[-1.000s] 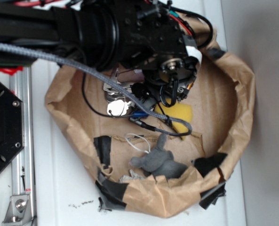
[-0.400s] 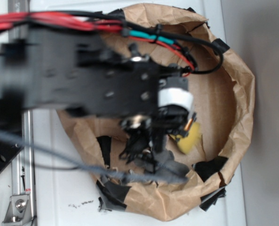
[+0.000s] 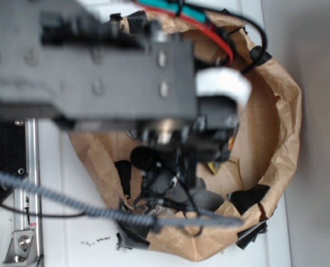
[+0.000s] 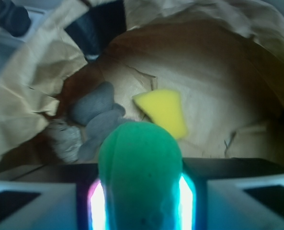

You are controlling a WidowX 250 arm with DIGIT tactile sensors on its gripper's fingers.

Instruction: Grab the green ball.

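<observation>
In the wrist view the green ball (image 4: pixel 139 167) fills the lower middle, squeezed tall between two glowing pads (image 4: pixel 97 203). My gripper (image 4: pixel 141 203) is shut on it, holding it above the floor of a brown paper basin (image 4: pixel 213 72). The yellow sponge wedge (image 4: pixel 163 111) lies on that floor beyond the ball, apart from it. In the exterior view my blurred black arm (image 3: pixel 114 67) looms over the basin and hides the ball; only a sliver of the sponge wedge (image 3: pixel 217 165) shows under it.
A grey plush toy (image 4: pixel 96 115) lies left of the sponge, with a pale frayed lump (image 4: pixel 65 139) beside it. Crumpled paper walls (image 3: pixel 281 111) patched with black tape (image 4: pixel 101 24) ring the basin. A metal rail (image 3: pixel 25 222) runs along the left.
My arm has swung over the basin and risen toward the exterior camera, looming larger and more blurred. It now covers nearly all of the yellow sponge and much of the grey toy.
</observation>
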